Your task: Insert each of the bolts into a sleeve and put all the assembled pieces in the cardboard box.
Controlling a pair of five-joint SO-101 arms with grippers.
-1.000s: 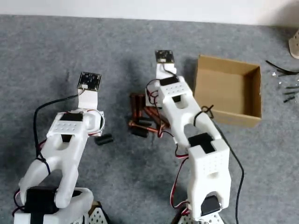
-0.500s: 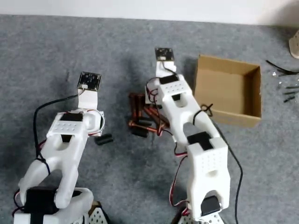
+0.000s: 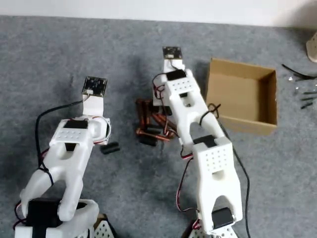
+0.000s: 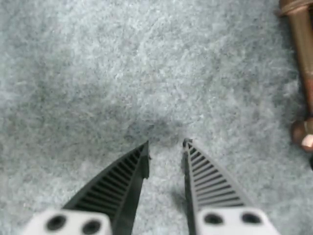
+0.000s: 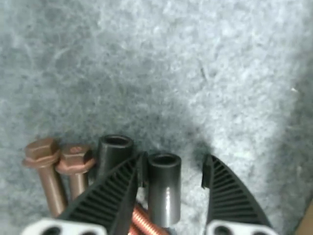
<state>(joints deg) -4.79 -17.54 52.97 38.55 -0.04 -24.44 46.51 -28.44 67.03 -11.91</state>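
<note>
Grey fuzzy carpet | smooth black tubular sleeve between ribbed right fingers

Soft, even light; shadows faint, perhaps overhead-lit.

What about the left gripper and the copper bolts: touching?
Apart. The left wrist view shows bare carpet between the left gripper and the copper bolts.

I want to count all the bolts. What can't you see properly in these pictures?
High view: the pile of bolts and sleeves is partly under the right arm, so no full count.
Left wrist view: one bolt is cut off by the edge.
High view: bits beyond the cardboard box are too small to name.
</note>
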